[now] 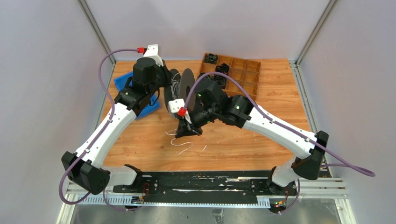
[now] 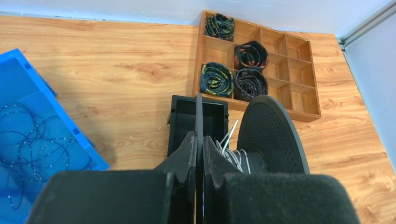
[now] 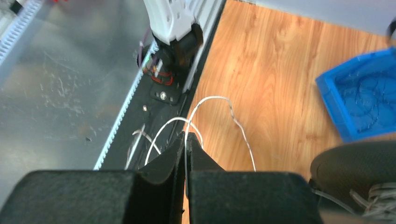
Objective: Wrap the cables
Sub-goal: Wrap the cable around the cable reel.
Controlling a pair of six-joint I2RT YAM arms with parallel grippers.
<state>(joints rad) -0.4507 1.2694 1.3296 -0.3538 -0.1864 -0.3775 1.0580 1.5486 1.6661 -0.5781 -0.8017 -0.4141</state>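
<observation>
The left pincer [image 2: 200,142] clenched a flange of the black plastic spool [image 2: 273,126] in the air above the wooden surface, probably steadying it; the right pincer [image 3: 186,142] pinched the thin white cable [image 3: 212,98], partly wound there, for wrapping.

I am finding no legible text, label, brand or number in any view; white arm casings [image 1: 109,130], blue plastic bin [image 2: 18,79] and wooden compartment tray [image 2: 299,113] are showing none.
</observation>
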